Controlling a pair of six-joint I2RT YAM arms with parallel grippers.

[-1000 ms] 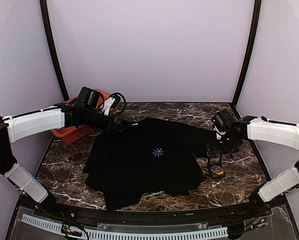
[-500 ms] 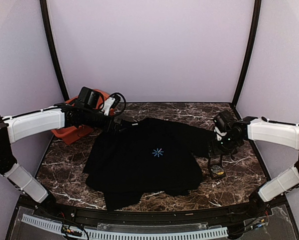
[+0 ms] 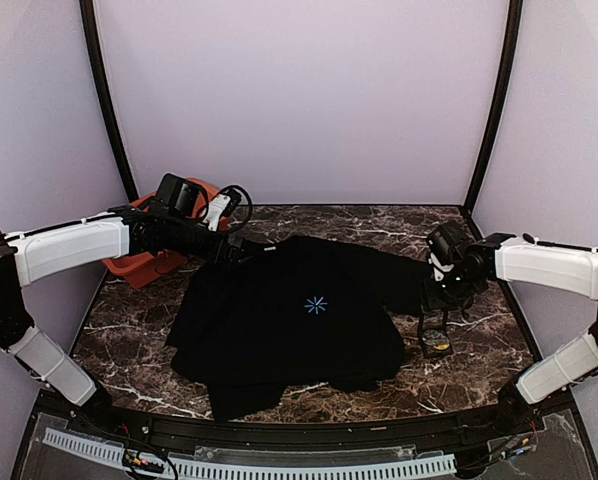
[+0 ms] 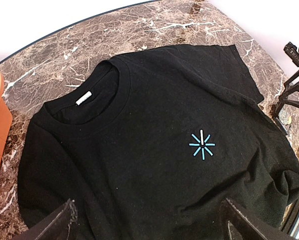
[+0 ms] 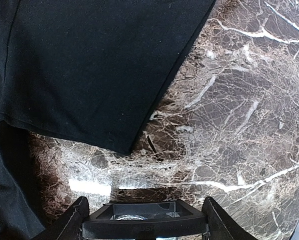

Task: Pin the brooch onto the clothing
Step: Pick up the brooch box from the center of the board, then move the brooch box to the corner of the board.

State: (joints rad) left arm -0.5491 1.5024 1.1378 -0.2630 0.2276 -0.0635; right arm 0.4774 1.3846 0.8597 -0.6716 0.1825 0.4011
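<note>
Step in hand, by the look of it: fetching the brooch, not yet pinning.

Right hand (image 3: 436, 303) low over the brown marbled stone table (image 5: 229, 125), just off the sleeve edge of the black short-sleeved cloth T-shirt (image 4: 139, 150). Fingers part-way open, set either side of a small black hinged case (image 5: 144, 220). Close against both side walls of that case in the wrist view; impossible to tell whether pressing or merely flanking. Directly beneath this hand in the top view, a glimpse of the small round yellow-gold brooch (image 3: 437, 347), apparently in or on the case; too small to say which. No sign of anything raised off the table.

Left hand (image 4: 154, 225) spread to the full and empty, hovering above the shirt on the collar side, with the small light-blue starburst print (image 4: 202, 144) ahead of its fingers and a little to one side. Shirt flat and front up below that hand, no brooch on it.

Next move, as a judgement: close firmly on the case or the disc without nudging it sideways on the smooth stone, lift clear, then carry leftward from the right hand's spot, over the sleeve to the chest. Likely to need the left hand down on the cloth to hold it taut against the push of a pin. Worth watching: so tiny a disc slipping from broad fingers.
</note>
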